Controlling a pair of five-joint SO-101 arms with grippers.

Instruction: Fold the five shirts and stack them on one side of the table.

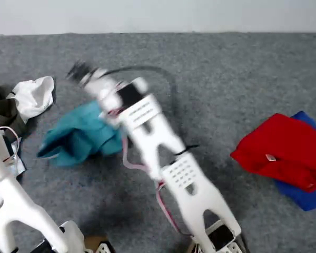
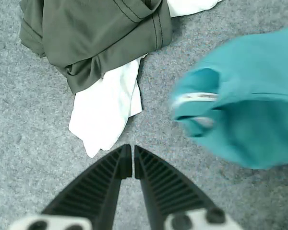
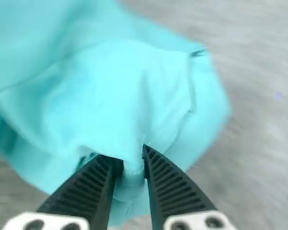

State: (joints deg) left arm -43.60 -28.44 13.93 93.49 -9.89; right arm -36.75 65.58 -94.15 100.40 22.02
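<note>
Two down, we reckon: the red shirt (image 1: 282,145) lies folded on the blue shirt (image 1: 305,197) at the table's (image 1: 226,79) right side; the white shirt (image 1: 34,95) and olive shirt (image 1: 0,108) lie crumpled far left; our right gripper (image 3: 132,165) pinches the teal shirt (image 1: 76,134) left of centre, bunched, long axis roughly side to side; the left gripper (image 2: 133,163) is closed, empty.
</note>
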